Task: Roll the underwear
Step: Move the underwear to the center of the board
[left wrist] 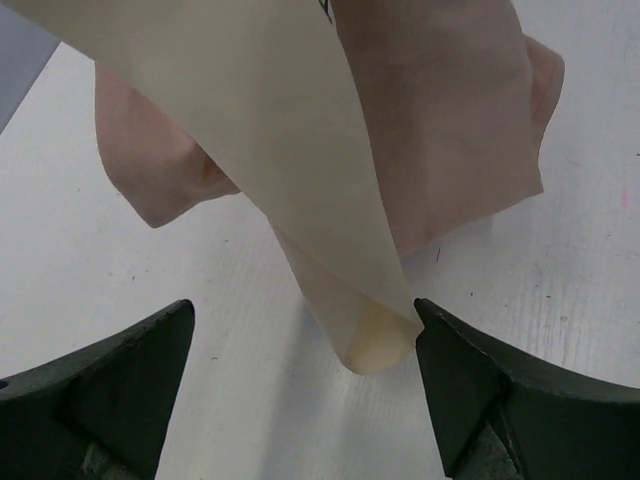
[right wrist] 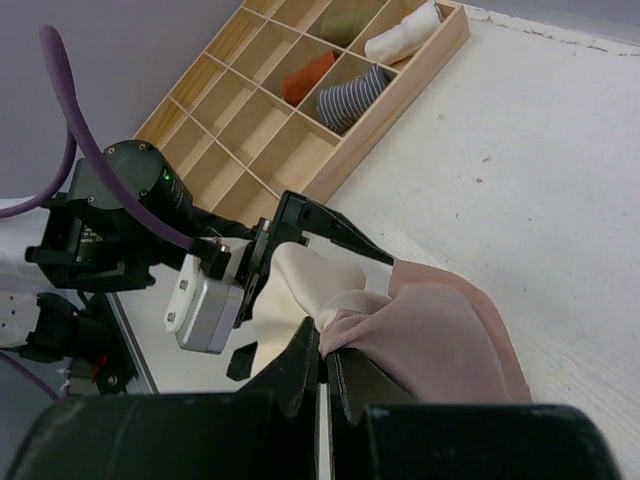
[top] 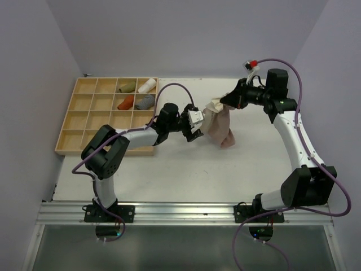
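one pale underwear (top: pixel 221 127), maybe four rolls (top: pixel 145 102)

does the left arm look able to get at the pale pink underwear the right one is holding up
Probably yes: the left fingers stand open right by the pale pink underwear, a fold of it hanging between them with nothing in the way. The right fingers pinch its upper end.

Beige-pink underwear (top: pixel 221 127): unrolled, crumpled, cream lining showing, hangs from right pincer (top: pixel 227 103), low end touching worktop (top: pixel 254 169) mid-far. Rust-orange underwear (top: pixel 125 102): rolled, in tray (top: pixel 84 121) compartment, far-left.
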`<state>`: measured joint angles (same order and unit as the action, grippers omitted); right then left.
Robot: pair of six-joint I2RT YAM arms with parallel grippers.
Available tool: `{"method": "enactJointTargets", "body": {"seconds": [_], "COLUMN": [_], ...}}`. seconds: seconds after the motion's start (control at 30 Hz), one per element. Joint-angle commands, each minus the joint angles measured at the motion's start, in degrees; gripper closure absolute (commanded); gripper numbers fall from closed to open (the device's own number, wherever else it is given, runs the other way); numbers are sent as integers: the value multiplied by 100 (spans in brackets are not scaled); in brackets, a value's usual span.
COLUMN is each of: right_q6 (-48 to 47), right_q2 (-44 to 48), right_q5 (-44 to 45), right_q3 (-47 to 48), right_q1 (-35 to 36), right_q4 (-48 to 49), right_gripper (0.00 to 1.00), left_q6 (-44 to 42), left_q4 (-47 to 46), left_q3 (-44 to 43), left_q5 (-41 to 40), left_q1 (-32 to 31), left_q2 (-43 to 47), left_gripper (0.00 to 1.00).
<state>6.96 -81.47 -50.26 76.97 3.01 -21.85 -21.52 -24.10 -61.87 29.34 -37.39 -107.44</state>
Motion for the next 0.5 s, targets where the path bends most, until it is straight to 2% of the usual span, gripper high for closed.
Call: {"method": "enactJointTargets", "body": {"seconds": [0.0, 0.13, 0.27, 0.33, 0.47], "right_q6": [148, 279, 385, 376, 367], "right_q2": [255, 281, 272, 263, 255], "right_q5": [-63, -54, -203, -282, -370], "right_q3": [152, 81, 90, 90, 99], "right_q1": [33, 33, 34, 42, 33], "right_q4": [251, 444, 550, 559, 506], "right_gripper": [100, 100, 100, 100, 100], "left_q6": [156, 157, 51, 86, 271], "left_q4": [-526, -438, -131, -121, -227], "left_q3": [-221, -212, -484, -685, -994], "left_q5": [396, 547, 161, -199, -263], "left_q1": [-23, -41, -49, -41, 3], "left_q2": [-32, -67, -356, -488, -743], "left_gripper": [9, 12, 25, 27, 27]}}
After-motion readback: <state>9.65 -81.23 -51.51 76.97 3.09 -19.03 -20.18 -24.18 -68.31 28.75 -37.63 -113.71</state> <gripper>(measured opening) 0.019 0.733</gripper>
